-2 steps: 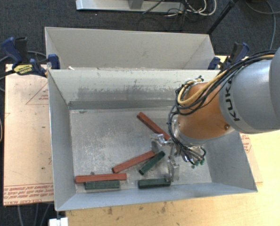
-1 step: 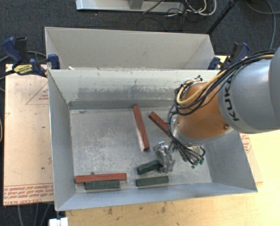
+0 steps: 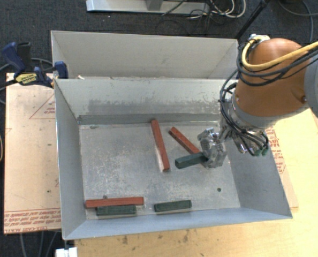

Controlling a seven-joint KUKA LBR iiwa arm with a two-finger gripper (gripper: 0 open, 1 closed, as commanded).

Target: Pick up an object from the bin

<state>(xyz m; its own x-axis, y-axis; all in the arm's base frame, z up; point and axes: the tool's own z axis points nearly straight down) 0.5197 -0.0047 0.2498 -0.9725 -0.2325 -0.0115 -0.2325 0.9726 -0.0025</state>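
Observation:
My gripper (image 3: 212,148) is low over the bin floor at the right side, under the orange wrist cover. A short dark green block (image 3: 187,161) sticks out to its left, and the block's right end is held in the gripper. A short red-brown block (image 3: 182,140) lies slanted partly under the green one, also close to the gripper's left. Further left, a long red-brown stick (image 3: 160,144) rests on the floor, running from the back toward the front.
Along the bin's front wall lie a red-brown stick (image 3: 114,201), a dark green block (image 3: 116,210) beneath it, and another dark green block (image 3: 172,206). The bin's right sloping wall rises close beside the gripper.

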